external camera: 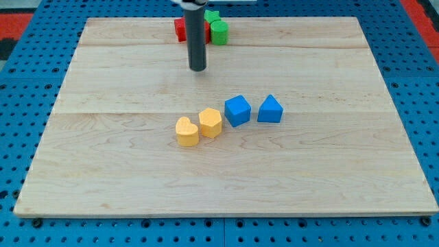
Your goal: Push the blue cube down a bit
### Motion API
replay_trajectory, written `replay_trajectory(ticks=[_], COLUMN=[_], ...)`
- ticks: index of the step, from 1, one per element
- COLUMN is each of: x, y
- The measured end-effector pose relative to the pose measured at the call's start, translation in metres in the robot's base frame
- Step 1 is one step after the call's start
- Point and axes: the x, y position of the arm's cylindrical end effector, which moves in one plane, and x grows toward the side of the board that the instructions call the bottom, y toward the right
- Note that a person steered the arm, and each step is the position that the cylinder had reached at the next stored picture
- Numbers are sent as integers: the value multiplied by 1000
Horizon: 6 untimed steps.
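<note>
Item: wooden board (103,171), pale planks, filling most of the frame on a blue pegboard surround.

Item: the arm's tip (197,68), upper centre of the frame. No pincer is fitted, so nothing can open, close or grip; the rod is bare and touches no block.

Item: blue cube (237,110), centre of the frame, well below and right of the tip.

Item: blue wedge-like block (270,109), just right of the cube, apart from it.

Item: two yellow blocks (199,127), one heart-like, one hexagonal, lower left of the cube; the nearer one nearly touches it.

Item: red block (180,30) and green blocks (219,30), top centre, partly hidden behind the rod.

Risk: an off-centre push from above would likely spin the cube into the nearest yellow block, or clip the blue wedge.
</note>
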Motion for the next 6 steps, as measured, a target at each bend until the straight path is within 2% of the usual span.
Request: replay_trajectory(ticks=[2,3,4,6], x=[101,159,155,102], y=[-71,-75,-49,14])
